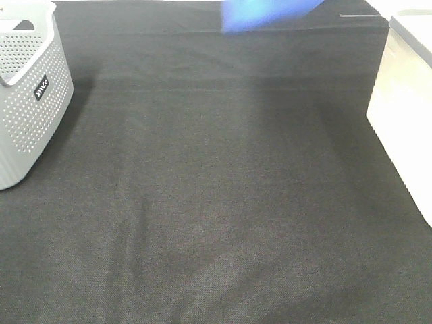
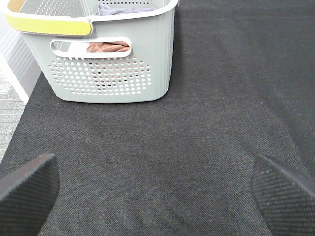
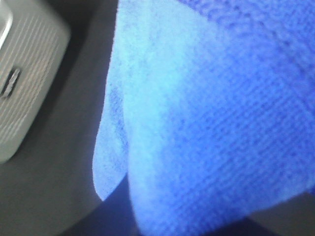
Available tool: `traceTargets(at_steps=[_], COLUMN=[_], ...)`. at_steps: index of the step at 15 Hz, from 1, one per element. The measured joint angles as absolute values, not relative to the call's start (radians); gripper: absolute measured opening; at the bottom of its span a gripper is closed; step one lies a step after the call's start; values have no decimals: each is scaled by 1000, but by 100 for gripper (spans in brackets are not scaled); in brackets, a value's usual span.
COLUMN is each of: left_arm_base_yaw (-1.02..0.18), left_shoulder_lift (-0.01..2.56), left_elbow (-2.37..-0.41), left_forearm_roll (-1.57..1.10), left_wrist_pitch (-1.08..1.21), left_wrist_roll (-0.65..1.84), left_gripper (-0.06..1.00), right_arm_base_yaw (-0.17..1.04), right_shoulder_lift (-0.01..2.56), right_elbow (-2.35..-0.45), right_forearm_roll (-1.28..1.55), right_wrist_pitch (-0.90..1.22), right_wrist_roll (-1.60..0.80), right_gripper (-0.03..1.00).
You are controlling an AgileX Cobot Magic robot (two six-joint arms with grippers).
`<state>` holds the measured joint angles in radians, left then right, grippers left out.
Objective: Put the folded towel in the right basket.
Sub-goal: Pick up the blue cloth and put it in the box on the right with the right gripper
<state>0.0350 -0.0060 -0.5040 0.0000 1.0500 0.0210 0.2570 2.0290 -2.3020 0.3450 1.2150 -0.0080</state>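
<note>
A blue folded towel (image 1: pixel 260 13) hangs in the air over the far edge of the table in the exterior high view. It fills the right wrist view (image 3: pixel 211 118) and hides my right gripper's fingers, which appear to be holding it up. My left gripper (image 2: pixel 157 196) is open and empty well above the black cloth, with its fingers (image 2: pixel 27 191) far apart. It faces a grey perforated basket (image 2: pixel 113 64) a short way off. That basket stands at the table's left edge (image 1: pixel 27 101). A white basket shows on the right side.
The grey basket holds a brownish cloth (image 2: pixel 108 47) and a grey cloth (image 2: pixel 123 9), and has a yellow-green strip (image 2: pixel 49 24) on its rim. A white basket stands on the table on the right. The black cloth (image 1: pixel 216 202) covers the table.
</note>
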Motion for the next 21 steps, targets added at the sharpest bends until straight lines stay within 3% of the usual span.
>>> traceTargets(at_steps=[3, 6, 8, 16, 17, 18, 19, 20, 21], left_arm_base_yaw=[35, 35, 35, 35, 35, 35, 35, 35, 35], left_shoulder_lift=[-6, -6, -6, -6, -6, -6, -6, -6, -6], left_elbow=[-504, -504, -504, -504, -504, -504, -504, -504, -504], left_forearm_roll=[0, 0, 0, 0, 0, 0, 0, 0, 0], left_wrist_pitch=[1050, 1050, 1050, 1050, 1050, 1050, 1050, 1050, 1050], left_wrist_roll=[23, 23, 25, 25, 25, 25, 25, 25, 25], left_gripper=[99, 99, 99, 99, 99, 99, 99, 99, 99], right_arm_base_yaw=[43, -177, -257, -288, -288, -288, -288, -288, -288], right_shoulder_lift=[1820, 1780, 1785, 1923, 1935, 1945, 1953, 1953, 1953], right_elbow=[-2098, -1895, -1840, -1832, -1832, -1832, -1832, -1832, -1832], right_forearm_roll=[172, 90, 83, 95, 95, 94, 94, 94, 101], right_wrist_pitch=[1215, 1223, 1224, 1225, 1225, 1225, 1225, 1225, 1225], right_wrist_roll=[-8, -49, -53, -34, -22, -16, -16, -17, -17], right_gripper=[16, 16, 16, 16, 21, 41, 76, 88, 93])
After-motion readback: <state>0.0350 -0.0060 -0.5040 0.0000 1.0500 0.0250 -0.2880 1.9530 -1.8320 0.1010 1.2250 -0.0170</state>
